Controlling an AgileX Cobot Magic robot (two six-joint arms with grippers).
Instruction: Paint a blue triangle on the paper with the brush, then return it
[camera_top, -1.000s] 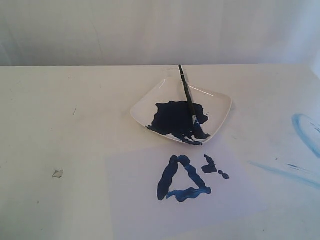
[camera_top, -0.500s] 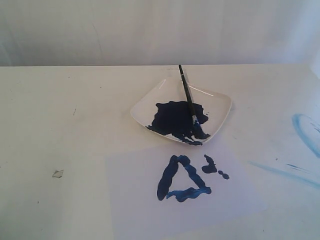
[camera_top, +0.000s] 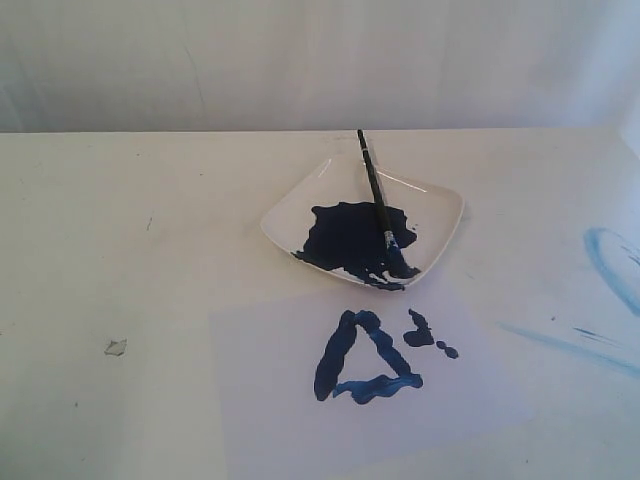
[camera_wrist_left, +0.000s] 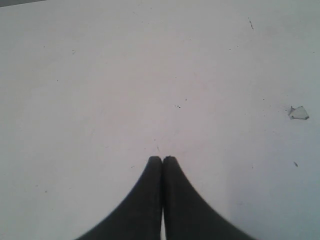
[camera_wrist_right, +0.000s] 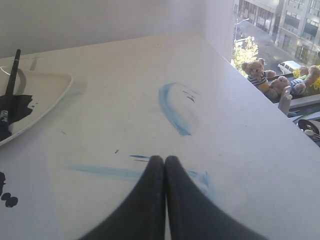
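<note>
A rough dark blue triangle (camera_top: 362, 358) is painted on the pale paper (camera_top: 270, 400) near the table's front. Behind the paper, the black brush (camera_top: 374, 190) lies across a white square dish (camera_top: 440, 215) with its bristles in the dark paint; the right wrist view catches the brush (camera_wrist_right: 11, 82) and the dish (camera_wrist_right: 45, 92) too. Neither arm shows in the exterior view. My left gripper (camera_wrist_left: 162, 159) is shut and empty over bare table. My right gripper (camera_wrist_right: 164, 159) is shut and empty over pale blue smears (camera_wrist_right: 172, 107).
Small dark blue blobs (camera_top: 425, 333) sit on the paper beside the triangle. Pale blue smears (camera_top: 605, 290) mark the table at the right. A small scrap (camera_top: 116, 347) lies on the table at the left. The table's right edge (camera_wrist_right: 260, 95) borders a window.
</note>
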